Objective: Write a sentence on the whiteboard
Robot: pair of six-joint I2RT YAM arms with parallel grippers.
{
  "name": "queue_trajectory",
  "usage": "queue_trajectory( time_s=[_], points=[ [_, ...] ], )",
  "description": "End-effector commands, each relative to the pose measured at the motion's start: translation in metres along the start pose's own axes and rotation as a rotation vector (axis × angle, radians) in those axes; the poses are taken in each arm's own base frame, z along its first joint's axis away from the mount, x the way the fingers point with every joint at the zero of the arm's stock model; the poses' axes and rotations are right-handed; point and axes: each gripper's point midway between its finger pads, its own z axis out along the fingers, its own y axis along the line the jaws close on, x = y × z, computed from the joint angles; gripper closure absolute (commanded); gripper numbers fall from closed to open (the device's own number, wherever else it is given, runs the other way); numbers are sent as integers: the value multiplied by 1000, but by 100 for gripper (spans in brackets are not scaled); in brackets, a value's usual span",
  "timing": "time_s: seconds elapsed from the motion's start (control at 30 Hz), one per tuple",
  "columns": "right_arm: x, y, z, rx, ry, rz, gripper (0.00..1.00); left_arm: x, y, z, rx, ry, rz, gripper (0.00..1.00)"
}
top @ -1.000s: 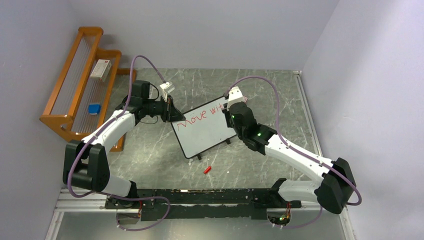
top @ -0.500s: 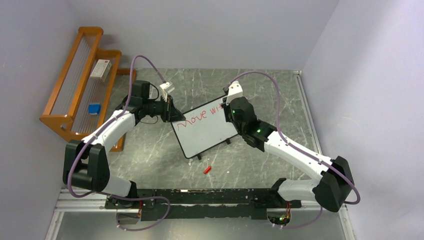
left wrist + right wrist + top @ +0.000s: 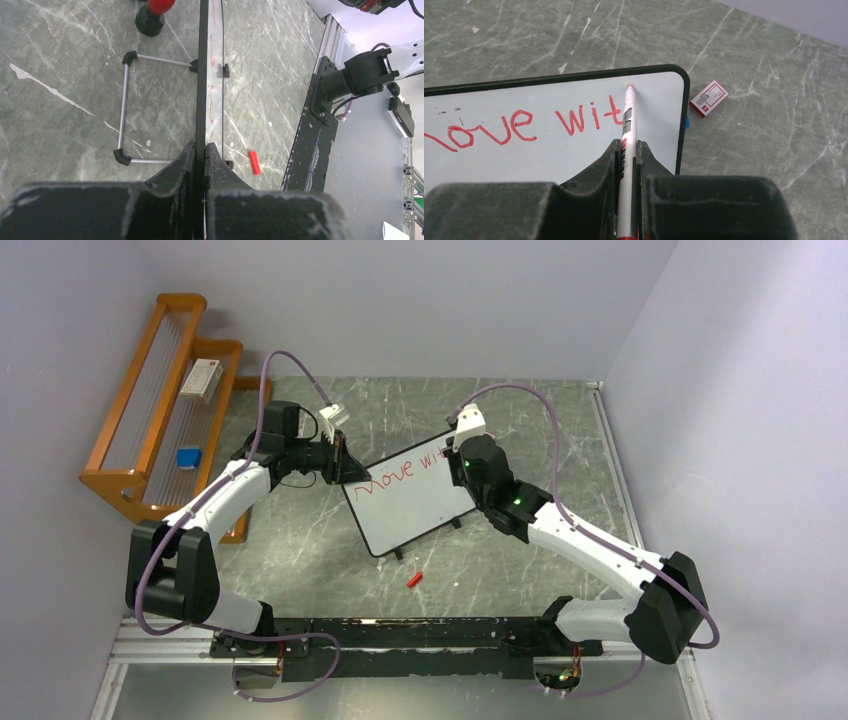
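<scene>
Clenching one marker, the right claw moved farther along the one whiteboard. The left claw clamps its edge.

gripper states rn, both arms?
Left gripper: closed, clamped on the whiteboard edge.
Right gripper: closed, holding the marker.

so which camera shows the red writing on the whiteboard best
The right wrist view: the red writing is large and reads "ove wit", with the marker tip just past the t. The top external view shows it small; the left wrist view sees the whiteboard edge-on, only red smears.
</scene>
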Motion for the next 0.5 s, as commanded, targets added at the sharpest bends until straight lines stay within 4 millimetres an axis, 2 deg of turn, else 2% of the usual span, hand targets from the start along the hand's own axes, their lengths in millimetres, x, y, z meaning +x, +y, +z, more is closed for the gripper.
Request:
queue_trajectory(
  time_s=[0.0,0.47],
  points=[
    [7,-3,-1,0,16,8,100,39,15,9,-60,115,-41,95],
    [38,-2,-11,-27,103,10,100,40,15,9,-60,116,-42,95]
  ],
)
